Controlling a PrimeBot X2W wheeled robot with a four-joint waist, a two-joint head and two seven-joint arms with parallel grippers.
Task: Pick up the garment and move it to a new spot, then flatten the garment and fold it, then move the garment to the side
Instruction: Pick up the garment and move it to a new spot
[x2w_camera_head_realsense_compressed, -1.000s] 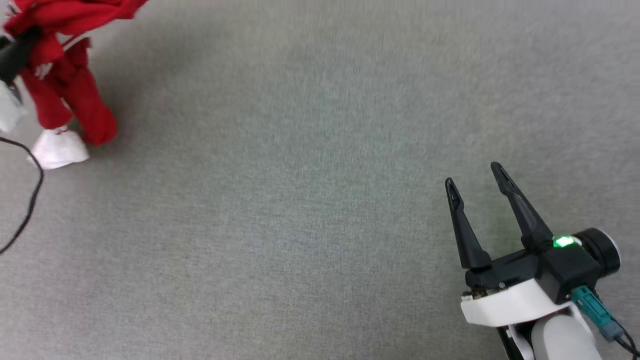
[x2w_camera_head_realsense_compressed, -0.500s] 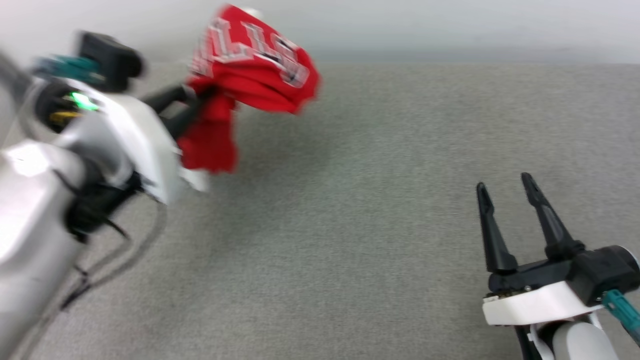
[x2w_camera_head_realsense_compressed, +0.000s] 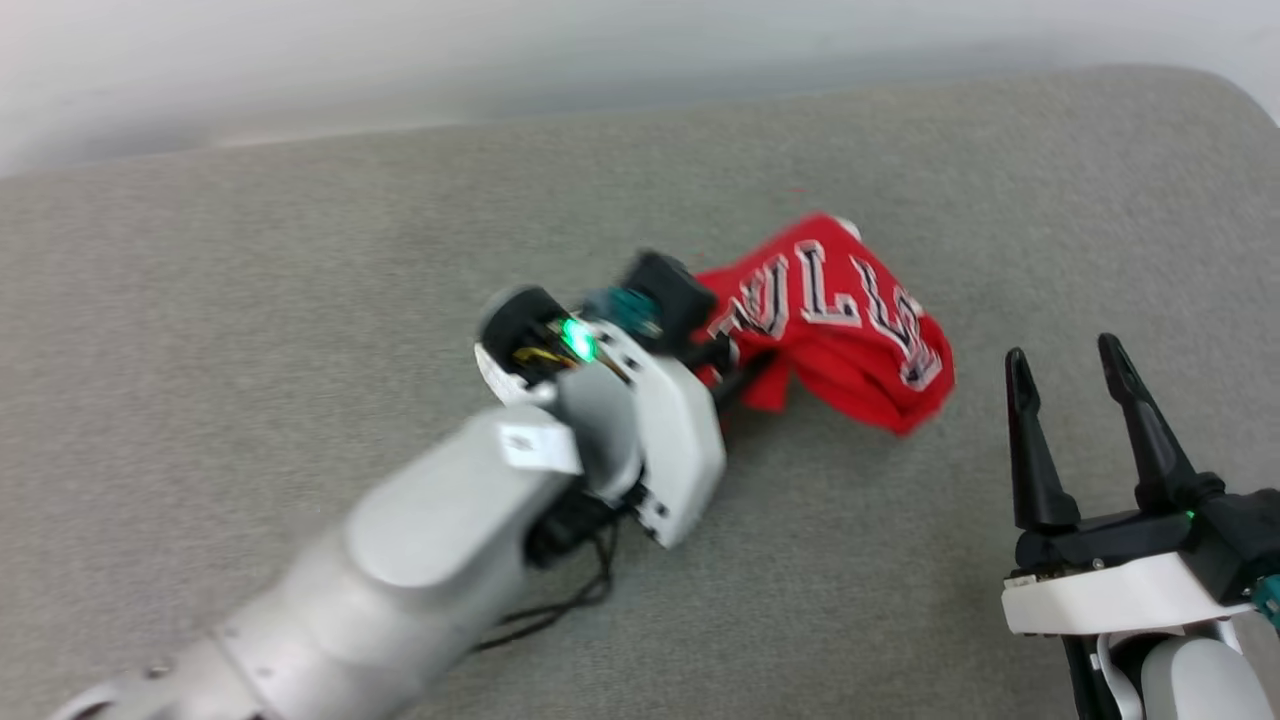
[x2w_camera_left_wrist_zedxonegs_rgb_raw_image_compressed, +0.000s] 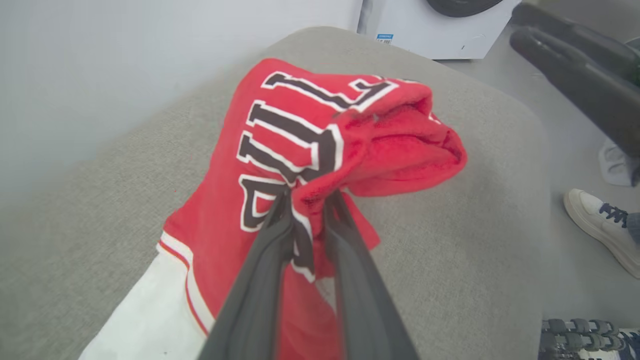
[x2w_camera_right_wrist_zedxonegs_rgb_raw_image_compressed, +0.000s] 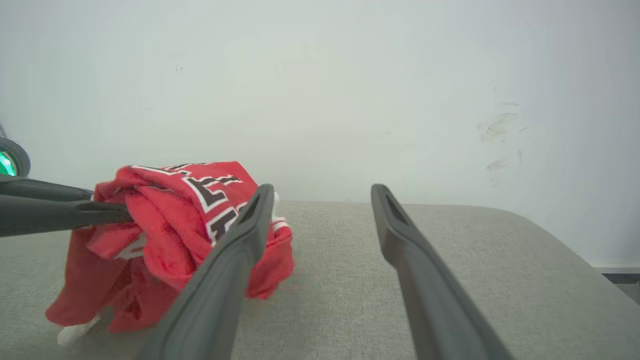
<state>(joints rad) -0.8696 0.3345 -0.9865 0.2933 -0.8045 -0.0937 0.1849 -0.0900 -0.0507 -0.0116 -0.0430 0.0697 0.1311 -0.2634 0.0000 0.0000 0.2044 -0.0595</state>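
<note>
Rightward, bare grey surface (x2w_camera_head_realsense_compressed: 1080, 220) beyond garment (x2w_camera_head_realsense_compressed: 840, 330)

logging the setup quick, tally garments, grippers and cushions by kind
red jersey with black white-outlined lettering: 1
dark two-finger grippers: 2, left gripper and right gripper
grey fabric cushion: 1
total: 4

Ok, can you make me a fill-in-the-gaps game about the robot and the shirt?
1. The left gripper is shut on the ____ garment.
2. The right gripper has jaws that are ____, holding nothing.
3. The garment's sleeve is ____.
Missing words: red; open; white.
</note>
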